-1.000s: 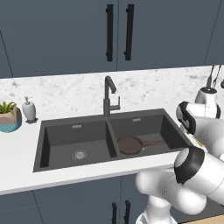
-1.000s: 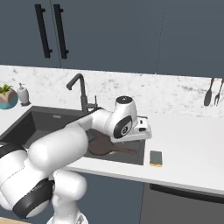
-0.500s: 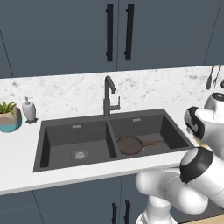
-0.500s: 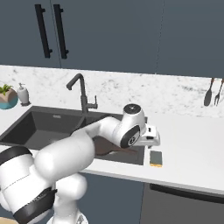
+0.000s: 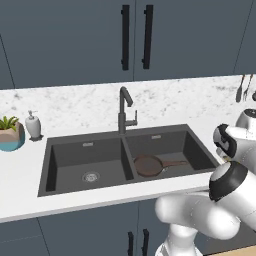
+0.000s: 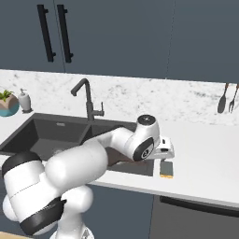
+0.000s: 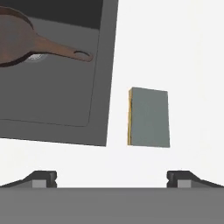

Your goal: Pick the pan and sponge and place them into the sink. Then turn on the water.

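In the left base view, the pan [image 5: 148, 165] is seen lying in the right basin of the sink [image 5: 50, 165]. In the right base view, lower centre, the sponge [image 6: 166, 169] rests on the table [image 6: 205, 163] beside the sink. In the hand view, the pincer [image 7: 112, 178] is held apart above the sponge [image 7: 148, 117], right of centre; it should be centred and lowered squarely.

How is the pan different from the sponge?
The pan is round and brown with a long handle; the sponge is a small grey-topped block with a yellow side. The pan lies in the sink; the sponge lies on the counter beside it. Neither is held.
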